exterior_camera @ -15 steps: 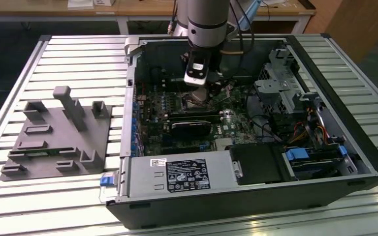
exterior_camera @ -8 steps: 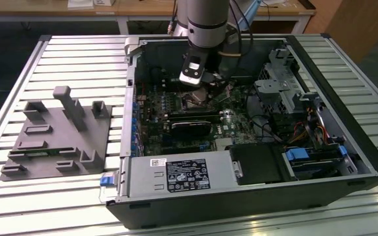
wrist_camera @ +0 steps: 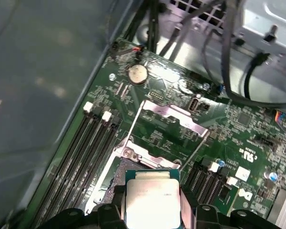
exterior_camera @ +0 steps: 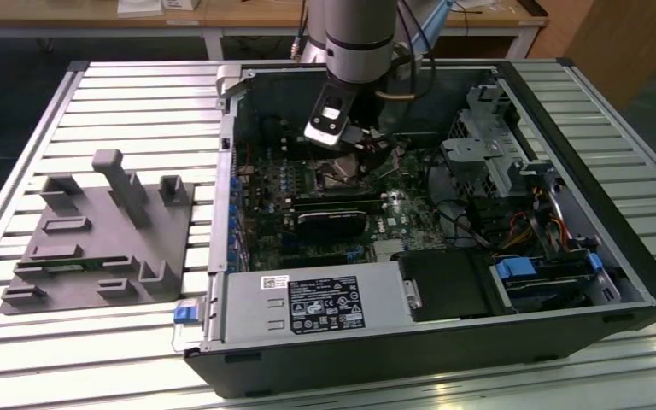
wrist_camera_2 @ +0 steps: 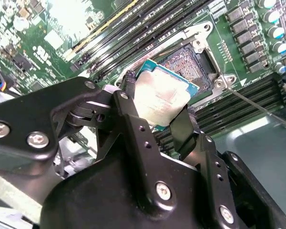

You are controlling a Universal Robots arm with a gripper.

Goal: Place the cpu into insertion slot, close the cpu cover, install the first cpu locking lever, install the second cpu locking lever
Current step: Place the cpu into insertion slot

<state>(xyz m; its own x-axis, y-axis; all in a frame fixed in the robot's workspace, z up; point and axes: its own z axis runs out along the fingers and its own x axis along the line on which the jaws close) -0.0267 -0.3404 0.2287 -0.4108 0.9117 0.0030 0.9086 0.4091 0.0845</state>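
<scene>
Presently the down-reaching gripper's [wrist_camera_2: 156, 99] 2 fingers [wrist_camera_2: 181, 130] clamp 1 cpu [wrist_camera_2: 169, 90], seemingly just above 1 insertion slot [wrist_camera_2: 193, 59].

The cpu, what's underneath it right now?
The cpu, held by the gripper, hangs over the open insertion slot, whose dark middle shows past the chip's edge. The rest of the slot is covered by the chip.
</scene>
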